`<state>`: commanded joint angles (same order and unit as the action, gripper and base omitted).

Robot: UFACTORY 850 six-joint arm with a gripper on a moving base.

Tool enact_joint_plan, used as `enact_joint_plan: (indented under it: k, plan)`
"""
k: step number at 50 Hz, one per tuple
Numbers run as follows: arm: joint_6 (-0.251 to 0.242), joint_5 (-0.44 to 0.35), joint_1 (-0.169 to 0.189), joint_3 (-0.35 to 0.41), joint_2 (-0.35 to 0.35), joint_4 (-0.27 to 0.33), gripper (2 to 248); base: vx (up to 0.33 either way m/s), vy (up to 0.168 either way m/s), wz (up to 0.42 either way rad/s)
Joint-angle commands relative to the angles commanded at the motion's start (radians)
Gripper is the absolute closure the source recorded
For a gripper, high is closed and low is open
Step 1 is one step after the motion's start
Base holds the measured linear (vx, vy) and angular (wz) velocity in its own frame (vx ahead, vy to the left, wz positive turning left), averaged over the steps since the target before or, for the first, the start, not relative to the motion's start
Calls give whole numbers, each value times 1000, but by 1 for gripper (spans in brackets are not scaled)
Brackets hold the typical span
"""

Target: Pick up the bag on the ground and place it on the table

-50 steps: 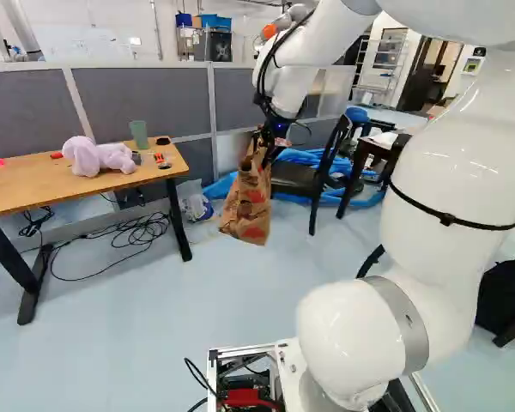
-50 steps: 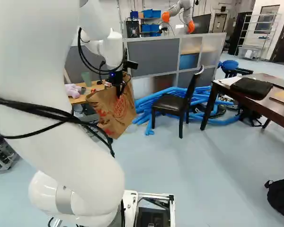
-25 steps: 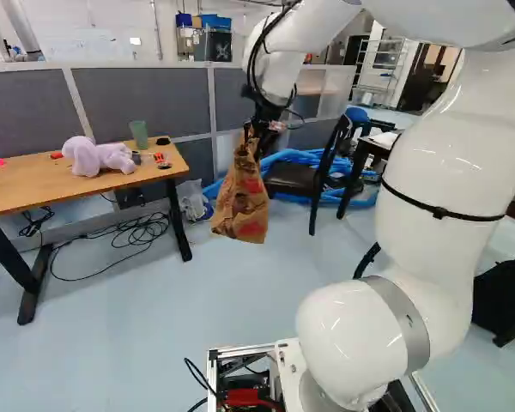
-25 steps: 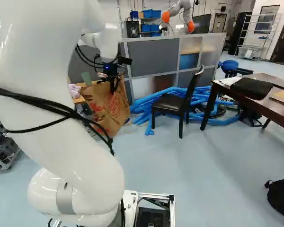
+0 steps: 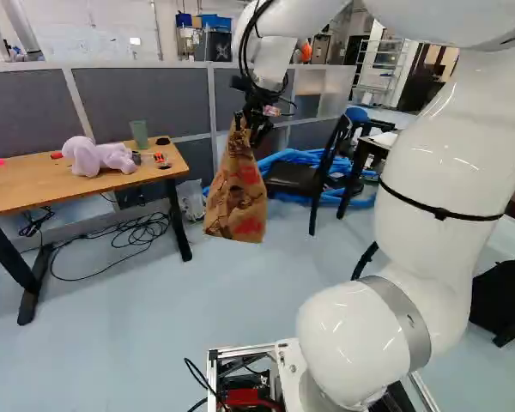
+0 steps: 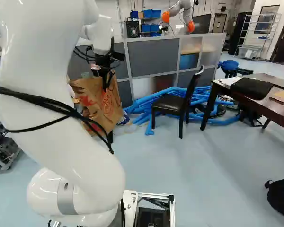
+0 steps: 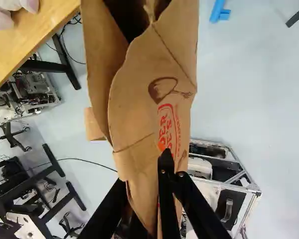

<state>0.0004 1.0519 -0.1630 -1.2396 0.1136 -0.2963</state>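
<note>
In the left base view my gripper [image 5: 251, 127] holds up the brown paper bag [image 5: 237, 196], which hangs above the floor beside the right end of the wooden table [image 5: 47, 182]. The right base view shows the bag [image 6: 103, 101] partly behind my arm. Seen from the wrist, the gripper [image 7: 143, 186] is shut on the bag's paper, one finger on each side. The bag's mouth gapes ahead of the fingers, with the table [image 7: 45, 30] off to one side. The orange pads are hidden.
A purple plush toy [image 5: 99, 158] and a green cup [image 5: 139, 134] stand on the table. Cables [image 5: 124, 236] lie beneath it. A black chair [image 6: 173, 101] and blue tubes [image 6: 144, 106] are beyond the bag. Another robot [image 6: 180, 14] is behind the partition [image 6: 154, 56].
My arm has swung the held bag leftward in both base views and slightly up, and the bag has turned somewhat. The base and table have stayed put.
</note>
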Motion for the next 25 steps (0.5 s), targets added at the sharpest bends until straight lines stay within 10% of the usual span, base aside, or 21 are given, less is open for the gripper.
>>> enact_joint_plan:
  k: [25]
  plan:
    - [0, 10, 5, -68, -13, 0, 229, 0, 0, 0]
